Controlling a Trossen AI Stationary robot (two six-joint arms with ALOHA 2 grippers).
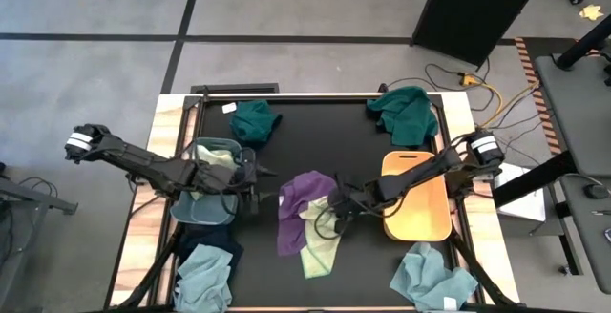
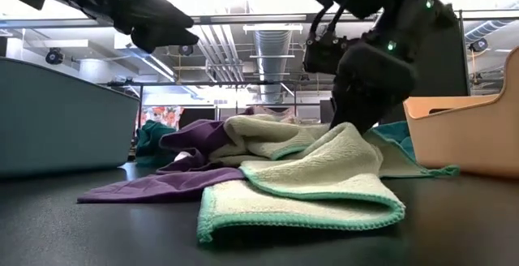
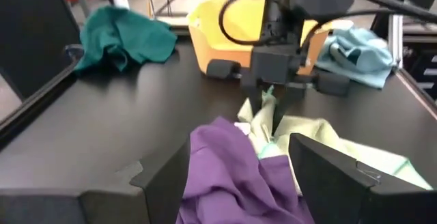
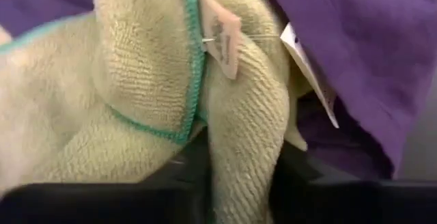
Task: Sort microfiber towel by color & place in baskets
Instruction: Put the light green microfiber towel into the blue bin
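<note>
Now | right tool (image 3: 268,108) pinching yellow-green towel (image 4: 136,101) edge | left tool (image 3: 270,183) open

right claw (image 4: 232,183) fingertips buried in pale yellow-green towel (image 4: 136,94)

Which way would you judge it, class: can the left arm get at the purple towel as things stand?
Probably yes. The left gripper hangs open beside the purple towel, bare table between them. The right gripper only pinches the yellow-green towel lying alongside.

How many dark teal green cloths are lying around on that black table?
2: one dark teal green cloth at the table's far edge beyond the grey-blue tub, another at the far edge beyond the orange-tan tub. Others could be hidden under the pile.
</note>
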